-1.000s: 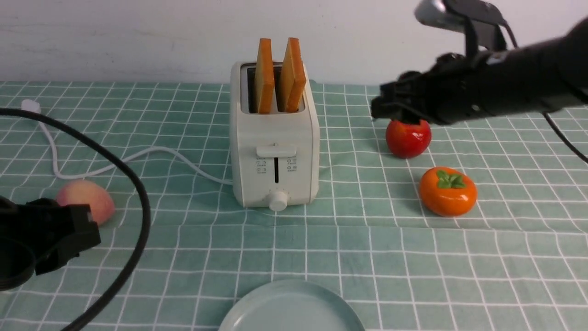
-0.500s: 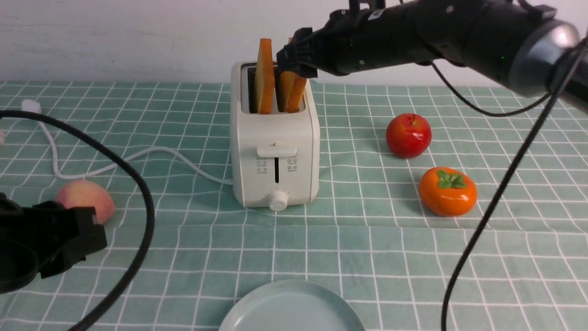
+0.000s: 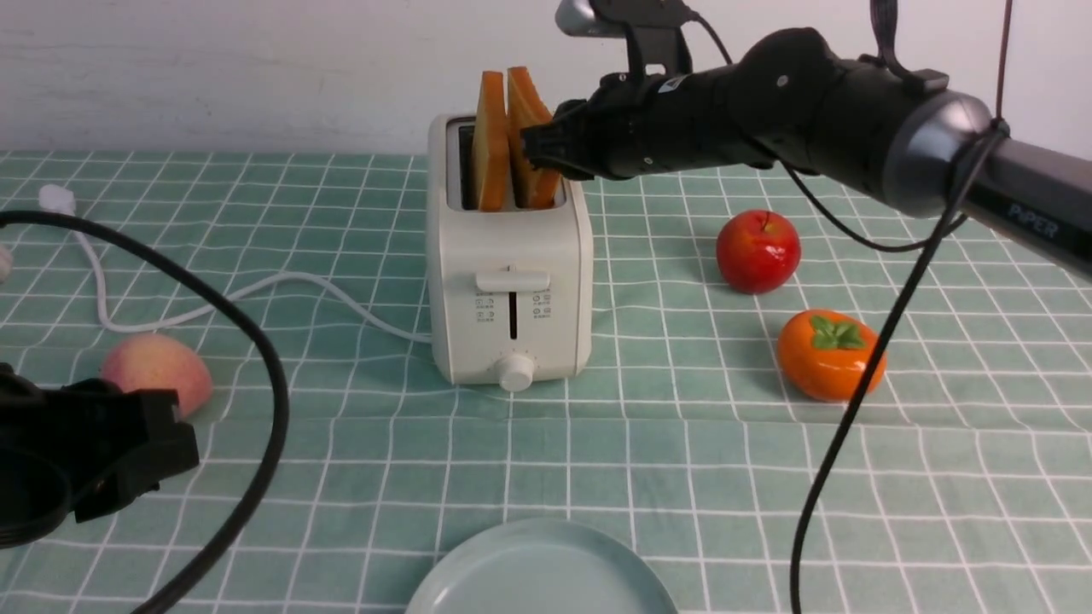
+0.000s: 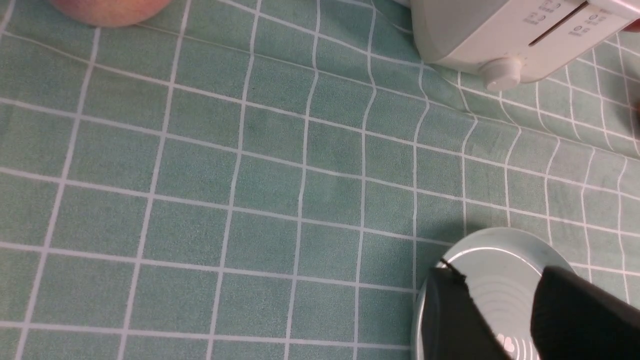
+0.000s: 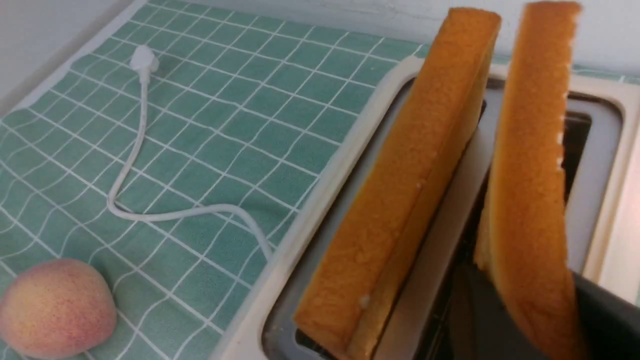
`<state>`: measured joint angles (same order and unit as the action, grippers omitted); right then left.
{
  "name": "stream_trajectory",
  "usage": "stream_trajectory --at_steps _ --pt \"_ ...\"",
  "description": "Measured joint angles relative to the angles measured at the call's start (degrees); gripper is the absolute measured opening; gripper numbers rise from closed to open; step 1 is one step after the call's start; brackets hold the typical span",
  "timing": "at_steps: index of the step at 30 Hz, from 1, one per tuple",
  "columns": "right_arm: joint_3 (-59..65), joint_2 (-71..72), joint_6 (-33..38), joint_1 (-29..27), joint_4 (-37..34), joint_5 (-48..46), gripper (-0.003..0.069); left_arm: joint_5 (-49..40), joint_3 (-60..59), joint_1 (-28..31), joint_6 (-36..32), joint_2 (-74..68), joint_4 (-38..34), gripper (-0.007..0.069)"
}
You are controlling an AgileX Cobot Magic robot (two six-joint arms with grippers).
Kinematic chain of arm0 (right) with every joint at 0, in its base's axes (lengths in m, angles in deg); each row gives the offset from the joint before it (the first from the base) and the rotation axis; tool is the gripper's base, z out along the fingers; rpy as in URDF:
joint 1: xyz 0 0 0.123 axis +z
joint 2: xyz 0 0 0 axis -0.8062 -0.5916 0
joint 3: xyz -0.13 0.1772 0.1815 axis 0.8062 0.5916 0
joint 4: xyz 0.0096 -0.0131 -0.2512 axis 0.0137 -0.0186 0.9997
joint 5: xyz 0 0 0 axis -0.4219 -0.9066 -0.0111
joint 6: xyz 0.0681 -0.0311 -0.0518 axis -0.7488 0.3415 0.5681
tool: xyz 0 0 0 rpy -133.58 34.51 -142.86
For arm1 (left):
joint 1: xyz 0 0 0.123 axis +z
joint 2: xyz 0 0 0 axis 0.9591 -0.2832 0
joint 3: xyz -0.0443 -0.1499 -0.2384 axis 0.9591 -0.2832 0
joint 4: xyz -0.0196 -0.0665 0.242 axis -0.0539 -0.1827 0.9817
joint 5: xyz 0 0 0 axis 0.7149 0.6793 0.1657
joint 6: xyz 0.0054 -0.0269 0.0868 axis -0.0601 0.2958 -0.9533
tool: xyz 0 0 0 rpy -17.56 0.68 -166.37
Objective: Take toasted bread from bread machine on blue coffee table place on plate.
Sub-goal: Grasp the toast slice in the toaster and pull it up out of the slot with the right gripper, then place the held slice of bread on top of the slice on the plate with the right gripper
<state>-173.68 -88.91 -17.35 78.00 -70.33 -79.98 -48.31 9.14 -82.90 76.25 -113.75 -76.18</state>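
The cream-white bread machine (image 3: 510, 281) stands mid-table on the checked teal coffee table (image 3: 682, 443). Two slices of toasted bread stand in its slots. The left slice (image 3: 490, 141) is upright. The right slice (image 3: 526, 107) leans toward it. My right gripper (image 3: 546, 158) reaches in from the right and is shut on the right slice (image 5: 530, 175), one dark finger (image 5: 605, 320) on each side, low on the slice. The left slice (image 5: 415, 175) is free. My left gripper (image 3: 128, 443) is open and empty, well above the table at the near left. The pale plate (image 3: 542, 571) lies at the front edge and shows between the left jaws (image 4: 480, 240).
A peach (image 3: 156, 371) lies at the left near the left gripper. A red apple (image 3: 758, 251) and an orange persimmon (image 3: 830, 354) lie right of the toaster. The toaster's white cord (image 3: 256, 294) runs left. Black arm cables (image 3: 256, 384) hang over both sides.
My right arm swung left from above the apple to the toaster and closed round the right slice. That slice now leans toward the left one. The left arm barely moved.
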Motion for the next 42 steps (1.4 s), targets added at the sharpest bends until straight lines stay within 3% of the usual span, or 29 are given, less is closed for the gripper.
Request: stream_trajectory --at_steps 9,16,18,22,28,29,35,42 --pt "-0.38 14.14 0.04 -4.2 0.93 -3.5 0.0106 -0.06 0.0 0.0 -0.07 0.0 -0.06 0.0239" --pt "-1.01 26.3 -0.85 -11.8 3.82 -23.8 0.0106 -1.03 0.0 0.0 -0.17 0.0 -0.06 0.0239" --pt "-1.07 28.48 -2.61 -13.81 4.47 -38.11 0.0106 -1.09 0.0 0.0 -0.2 0.0 -0.06 0.0239" --pt "3.05 28.4 -2.48 -13.21 2.35 -47.1 0.0106 -1.15 0.0 0.0 -0.2 0.0 -0.06 0.0238" --pt "18.49 28.01 2.61 -9.23 -6.13 -47.38 0.0106 -0.55 0.0 0.0 -0.2 0.0 -0.07 0.0238" --pt "24.7 27.88 5.38 -6.93 -10.08 -47.06 0.0106 -0.34 0.0 0.0 -0.2 0.0 -0.07 0.0238" --pt "39.84 26.69 14.74 -0.56 -17.38 -46.11 0.0106 0.28 0.0 0.0 -0.2 0.0 -0.11 0.0238" --pt "49.54 24.38 20.17 2.26 -24.19 -35.17 0.0106 1.09 0.0 0.0 -0.2 0.0 -0.17 0.0238"
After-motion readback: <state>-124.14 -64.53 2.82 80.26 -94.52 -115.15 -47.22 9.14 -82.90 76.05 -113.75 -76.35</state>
